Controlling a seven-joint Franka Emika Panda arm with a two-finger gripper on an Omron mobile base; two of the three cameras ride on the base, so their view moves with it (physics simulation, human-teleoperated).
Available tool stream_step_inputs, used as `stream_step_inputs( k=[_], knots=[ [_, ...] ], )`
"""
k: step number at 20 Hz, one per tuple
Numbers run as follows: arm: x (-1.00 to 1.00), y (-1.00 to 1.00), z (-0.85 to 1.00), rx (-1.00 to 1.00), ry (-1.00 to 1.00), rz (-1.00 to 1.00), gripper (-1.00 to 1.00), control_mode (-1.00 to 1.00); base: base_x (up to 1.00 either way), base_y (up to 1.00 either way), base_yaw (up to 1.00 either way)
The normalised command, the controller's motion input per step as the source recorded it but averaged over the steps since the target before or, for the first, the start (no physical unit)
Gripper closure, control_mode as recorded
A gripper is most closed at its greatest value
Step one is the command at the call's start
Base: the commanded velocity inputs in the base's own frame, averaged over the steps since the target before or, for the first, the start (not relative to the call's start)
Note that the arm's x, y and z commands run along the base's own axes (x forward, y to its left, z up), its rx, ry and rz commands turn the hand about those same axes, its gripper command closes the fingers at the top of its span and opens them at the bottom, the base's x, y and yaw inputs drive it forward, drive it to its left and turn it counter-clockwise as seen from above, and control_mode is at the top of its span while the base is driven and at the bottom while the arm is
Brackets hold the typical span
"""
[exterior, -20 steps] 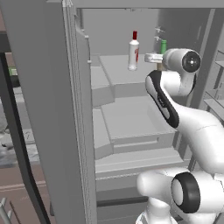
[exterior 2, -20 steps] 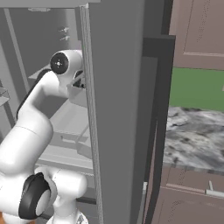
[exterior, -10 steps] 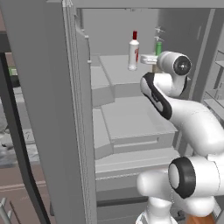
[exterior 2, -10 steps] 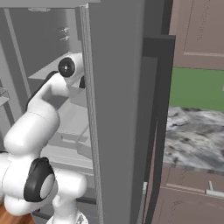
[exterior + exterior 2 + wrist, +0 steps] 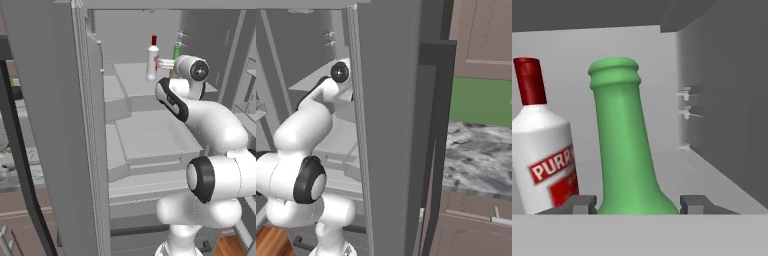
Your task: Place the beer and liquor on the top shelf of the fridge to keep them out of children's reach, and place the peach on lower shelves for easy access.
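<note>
Now holding the slim green glass beer bottle (image 5: pixel 626 145) in the hand (image 5: pixel 639 204), upright over the thin pale grey top shelf (image 5: pixel 134 80) beside the standing white red-capped liquor bottle (image 5: pixel 546 150), with release and peach pending.

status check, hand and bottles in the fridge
Hand shut on beer. Liquor upright beside it on top shelf. Nothing in the way.
</note>
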Motion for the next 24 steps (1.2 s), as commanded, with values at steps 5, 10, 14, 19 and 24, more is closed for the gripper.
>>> stream_step_inputs(
  k=[5, 10, 14, 19, 24],
  knots=[
    [0.34, -0.24, -0.10, 0.02, 0.00, 0.00, -1.00, -1.00, 0.00, 0.00, 0.00],
    [0.06, -0.22, -0.01, 0.00, 0.00, 0.00, -1.00, -1.00, 0.00, 0.00, 0.00],
    [-0.01, 0.00, 0.00, 0.00, 0.00, 0.00, -1.00, -1.00, 0.00, 0.00, 0.00],
    [-0.23, 0.13, 0.00, -0.02, -0.06, 0.00, -1.00, -1.00, 0.00, 0.00, 0.00],
    [-0.25, 0.41, 0.11, -0.08, -0.01, 0.00, -1.00, -1.00, 0.00, 0.00, 0.00]
  ],
)
